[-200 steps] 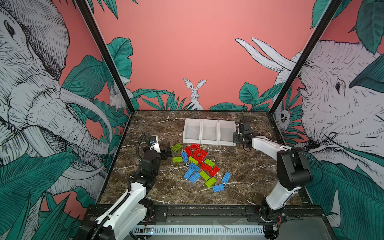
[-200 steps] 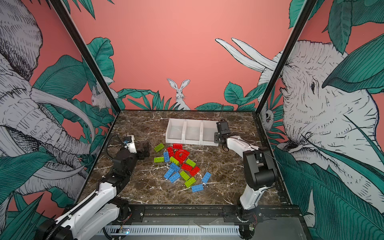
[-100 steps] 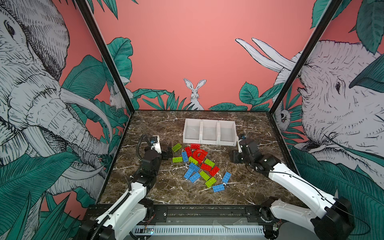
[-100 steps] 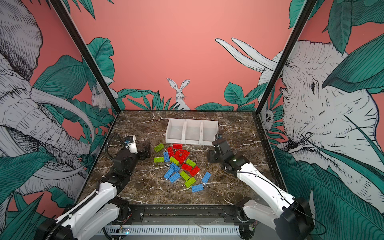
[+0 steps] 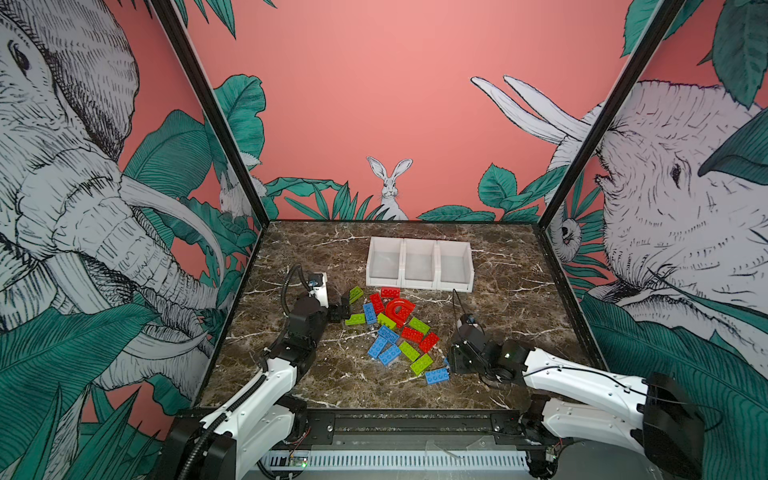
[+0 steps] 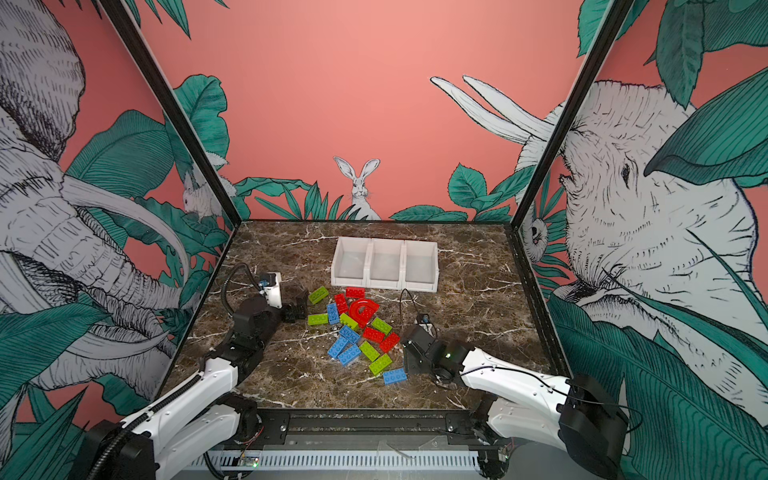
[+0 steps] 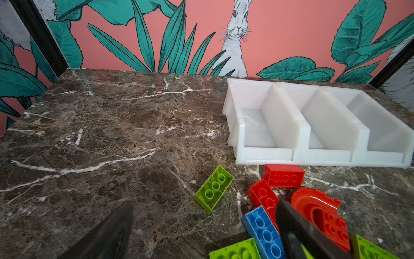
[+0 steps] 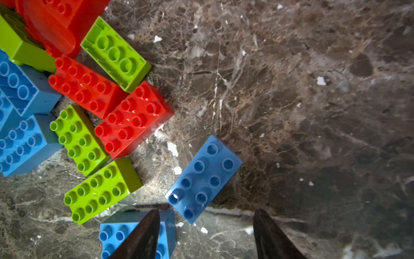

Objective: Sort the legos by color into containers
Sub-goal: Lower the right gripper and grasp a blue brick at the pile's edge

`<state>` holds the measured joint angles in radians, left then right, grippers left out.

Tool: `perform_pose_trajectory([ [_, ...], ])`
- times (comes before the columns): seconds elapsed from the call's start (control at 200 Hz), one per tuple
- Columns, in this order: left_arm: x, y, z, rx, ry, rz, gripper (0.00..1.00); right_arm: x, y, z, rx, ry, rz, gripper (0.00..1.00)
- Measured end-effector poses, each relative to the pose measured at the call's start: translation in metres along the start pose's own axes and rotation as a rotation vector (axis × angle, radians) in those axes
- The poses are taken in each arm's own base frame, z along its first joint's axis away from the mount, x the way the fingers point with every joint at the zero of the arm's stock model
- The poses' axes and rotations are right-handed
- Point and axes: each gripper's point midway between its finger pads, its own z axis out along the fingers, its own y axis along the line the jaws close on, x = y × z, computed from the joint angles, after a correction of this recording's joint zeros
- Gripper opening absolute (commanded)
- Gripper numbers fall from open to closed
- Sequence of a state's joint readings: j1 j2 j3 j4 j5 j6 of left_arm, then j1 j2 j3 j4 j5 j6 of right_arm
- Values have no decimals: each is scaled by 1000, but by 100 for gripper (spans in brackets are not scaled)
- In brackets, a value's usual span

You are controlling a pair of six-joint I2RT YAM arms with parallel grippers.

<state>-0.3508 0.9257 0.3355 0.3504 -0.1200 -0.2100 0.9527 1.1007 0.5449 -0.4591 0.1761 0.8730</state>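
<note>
Your legos (image 5: 399, 328) lie heaped on the counter (image 5: 498, 316), near the empty containers (image 5: 419, 286). They look light, stiff and smooth, so grip the blue brick (image 8: 202, 177) across its long flat sides. The right end effector (image 8: 206, 212) stands open and empty beside it; the left end effector (image 5: 344, 306) is open too.

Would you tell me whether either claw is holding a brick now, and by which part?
Nothing is held. The left claw stands open beside the legos, and the right claw hangs open over the table, with only marble between its jaws.
</note>
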Motion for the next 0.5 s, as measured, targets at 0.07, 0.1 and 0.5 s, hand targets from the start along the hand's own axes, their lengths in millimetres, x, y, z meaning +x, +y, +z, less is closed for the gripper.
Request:
perform_pose_trajectory([
  [0.07,-1,-1,0,5,-2,0,99,-1,6,3,-14,-7,5,65],
  [0.1,-1,-1,0,6,-2,0,99,-2,8,5,-18,-9,9,65],
  [0.5,-9,-2,-4,10,-31,-3,99,9,12,30,20,50,-2,62],
])
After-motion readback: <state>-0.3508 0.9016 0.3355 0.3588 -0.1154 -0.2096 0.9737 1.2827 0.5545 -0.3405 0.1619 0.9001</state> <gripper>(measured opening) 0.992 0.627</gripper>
